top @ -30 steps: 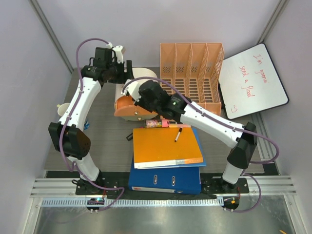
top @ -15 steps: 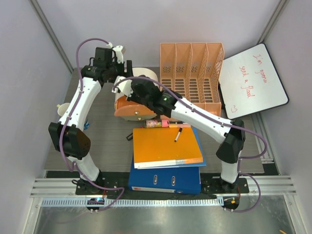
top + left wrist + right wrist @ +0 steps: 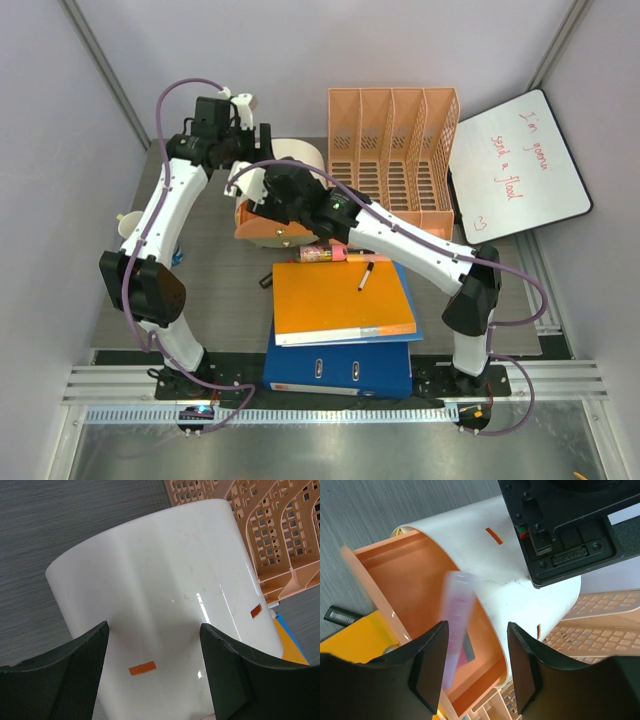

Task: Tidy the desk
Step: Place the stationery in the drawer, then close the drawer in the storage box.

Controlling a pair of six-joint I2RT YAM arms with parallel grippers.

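Observation:
The dark grey desk [image 3: 220, 290] holds a round bin [image 3: 290, 160], white outside and orange inside, lying on its side. My right gripper [image 3: 256, 186] hangs open over its mouth. In the right wrist view the right gripper [image 3: 476, 626] is open, and a blurred pink tube [image 3: 456, 625] is loose between the fingers against the bin's orange inside [image 3: 405, 575]. My left gripper [image 3: 262, 138] is at the bin's far end. In the left wrist view the left gripper [image 3: 154, 630] is open, with its fingers spread over the bin's white wall [image 3: 165, 580].
An orange folder [image 3: 340, 300] lies on a blue binder [image 3: 340, 365] at the front, with a black marker [image 3: 366, 275] on it. A pink item [image 3: 330, 254] lies at the folder's far edge. An orange file rack [image 3: 395, 150] and a whiteboard [image 3: 515, 165] stand at the right. A white cup [image 3: 125, 225] stands at the left edge.
My right arm has swung left and stretched out, carrying its gripper over the bin's open mouth. The left arm has not moved.

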